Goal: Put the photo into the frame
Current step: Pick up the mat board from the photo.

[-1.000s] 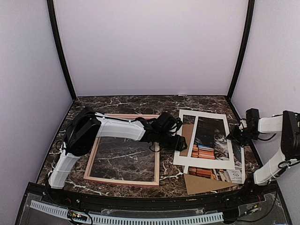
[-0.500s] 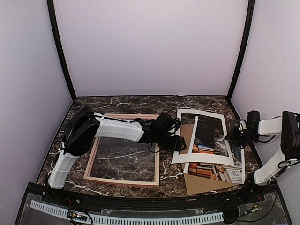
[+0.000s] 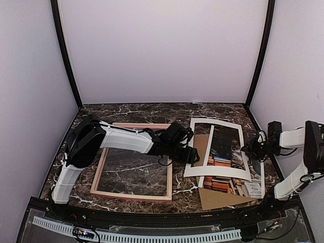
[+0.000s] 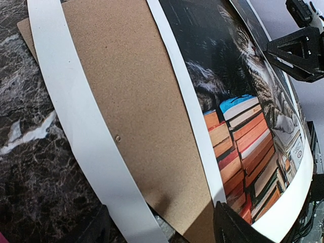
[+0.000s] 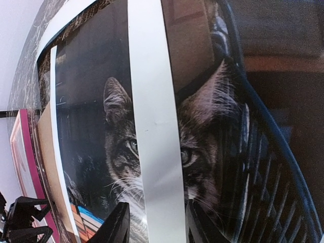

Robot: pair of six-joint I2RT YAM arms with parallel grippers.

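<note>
photo (image 4: 243, 126): book spines and a pale printed sheet are pictured, but no lettering on them can be read.
white mat (image 4: 81, 126): no print is carried.
backing board (image 4: 136, 101): no legible mark is seen.

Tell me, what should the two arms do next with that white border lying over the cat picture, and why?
Probably lift the white mat clear. Its rail crosses the cat's face on the photo, the left gripper and right gripper each straddle a side rail, and the frame lies empty alongside; the photo needs uncovering first.
</note>
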